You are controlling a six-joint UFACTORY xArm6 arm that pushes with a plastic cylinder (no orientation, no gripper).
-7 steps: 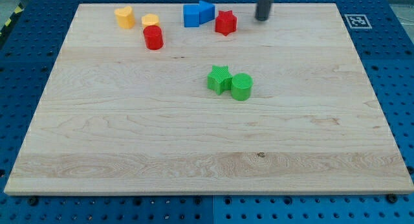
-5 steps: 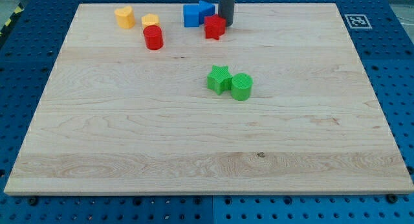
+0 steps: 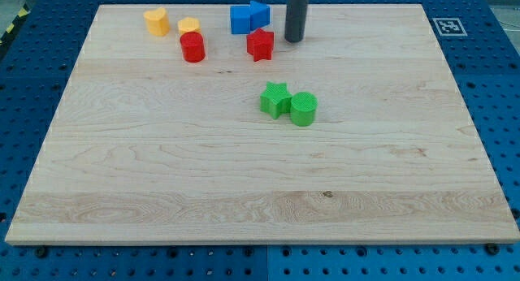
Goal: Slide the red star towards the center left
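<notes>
The red star (image 3: 260,45) lies near the view's top, just below the two blue blocks (image 3: 248,17). My tip (image 3: 293,39) stands a short way to the star's right and slightly above it, with a small gap between them. The rod rises out of the view's top edge.
A red cylinder (image 3: 192,47) sits to the star's left, with two yellow blocks (image 3: 157,21) (image 3: 188,25) above it. A green star (image 3: 275,99) and a green cylinder (image 3: 303,109) touch each other near the board's middle. The wooden board (image 3: 260,183) lies on a blue pegboard.
My tip swept left from the top right to the red star and pushed it left and down. The tip has since drawn back a little to the right.
</notes>
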